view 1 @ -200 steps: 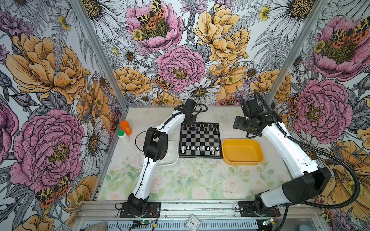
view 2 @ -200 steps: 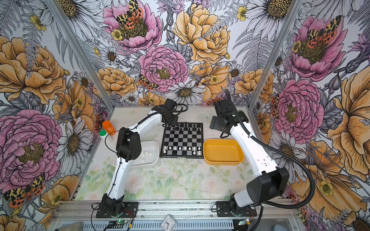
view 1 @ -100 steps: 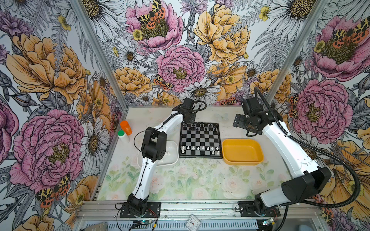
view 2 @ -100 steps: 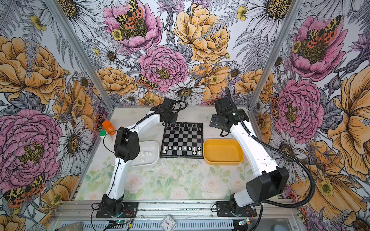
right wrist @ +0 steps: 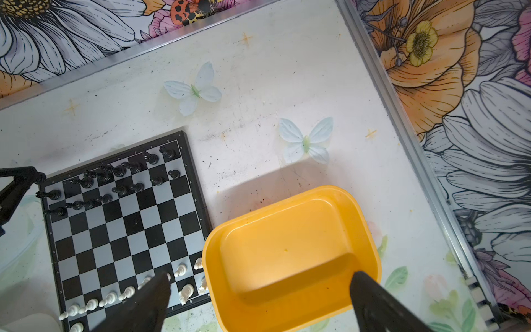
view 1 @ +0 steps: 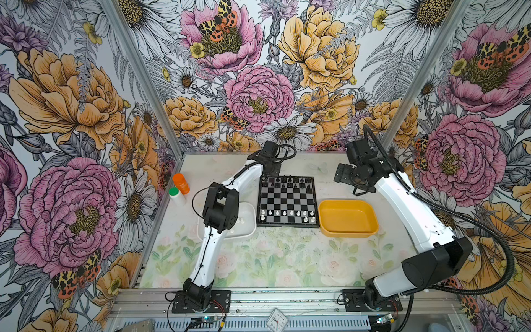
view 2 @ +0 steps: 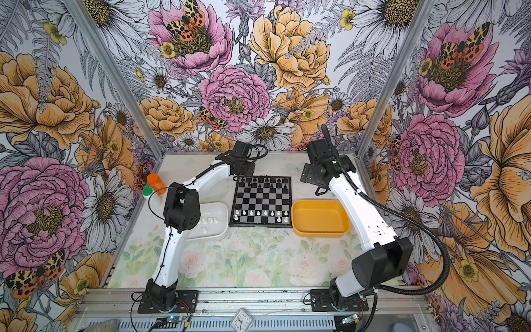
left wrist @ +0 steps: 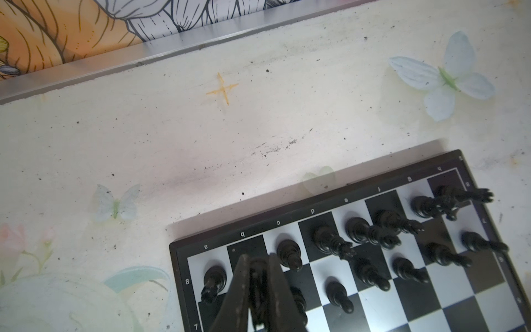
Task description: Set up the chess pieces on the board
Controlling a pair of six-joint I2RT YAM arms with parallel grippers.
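I am watching the left gripper [left wrist: 258, 258] pinching its fingers [left wrist: 244, 276] narrowly on a black piece [left wrist: 257, 273], which is showing dark between them in the left wrist view. It is hanging over the far left corner of the board [view 1: 287, 201], just by the bare b8 square. Around it the other black chess pieces [left wrist: 356, 230] are standing along the board's two far rows, and in both top views they are lining that far edge [view 2: 264, 181].

The right gripper [right wrist: 260, 276] is gaping wide with nothing between its fingers [right wrist: 155, 296]. In a top view it is hovering off the board's far right corner [view 1: 344, 178], apart from the board.

The white chess pieces [view 1: 287, 213] are forming a row along the board's near side, with two more sitting at its near right corner. More white pieces [view 2: 209, 220] are lying in the white tray [view 1: 250, 230], which is sitting just beside the board's left edge and partly under the left arm. The yellow tray [view 1: 347, 230] is sitting just beside the board's right edge. An orange bottle [view 1: 180, 182] and a green-capped white bottle [view 1: 175, 195] are standing well to the left of the board, next to each other.
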